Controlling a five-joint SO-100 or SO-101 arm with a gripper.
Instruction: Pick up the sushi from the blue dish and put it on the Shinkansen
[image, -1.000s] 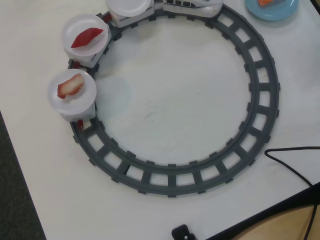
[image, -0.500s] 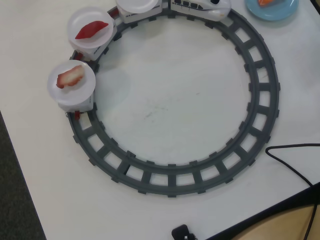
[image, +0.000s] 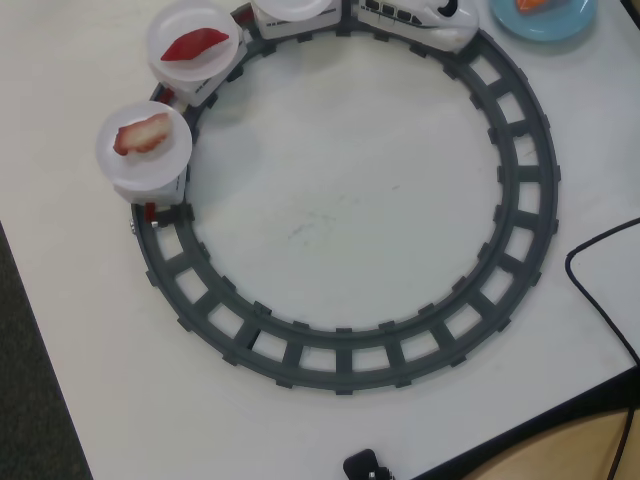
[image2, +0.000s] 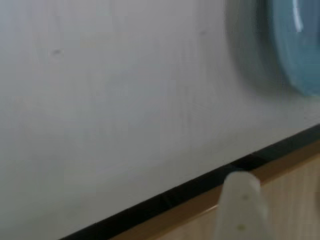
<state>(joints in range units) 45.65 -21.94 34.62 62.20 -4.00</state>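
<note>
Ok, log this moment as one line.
sushi: on blue dish | Shinkansen: top of track | gripper: off the table edge, beside the dish, state unclear

Smooth matt white laminate on the table (image: 330, 210). Around it, matt grey moulded plastic in the ring track (image: 520, 200). Glossy white plastic on the Shinkansen (image: 425, 15). Glazed sheen on the blue dish (image2: 295, 50). Pale wood grain beyond the table's black edging (image2: 165, 197).

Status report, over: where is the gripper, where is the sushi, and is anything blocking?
Gripper: one pale fingertip in wrist view, state unclear. Orange striped sushi on round light blue dish. White toy Shinkansen beside dish. Nothing blocking seen.
</note>
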